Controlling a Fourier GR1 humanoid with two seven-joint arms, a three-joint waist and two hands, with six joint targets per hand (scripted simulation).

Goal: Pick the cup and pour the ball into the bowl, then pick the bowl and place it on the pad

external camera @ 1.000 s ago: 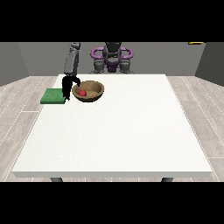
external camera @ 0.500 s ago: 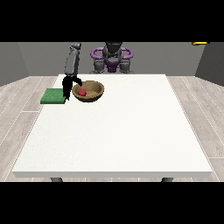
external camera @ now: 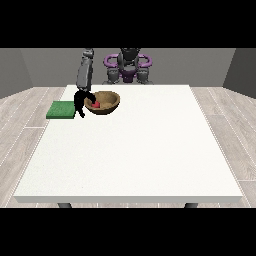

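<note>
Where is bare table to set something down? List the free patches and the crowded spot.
Free: the white table from the bowl forward to the near edge, and everything toward the view's right. Crowded: the far corner at the view's left, where the green pad, the hand and the bowl sit together.

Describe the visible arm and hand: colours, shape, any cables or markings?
One arm shows, at the view's left: a grey, smooth, rounded segment with no visible cables or markings. It ends in a black hand, darker than everything else on the robot. The torso behind is grey with purple rings at the shoulders.
</note>
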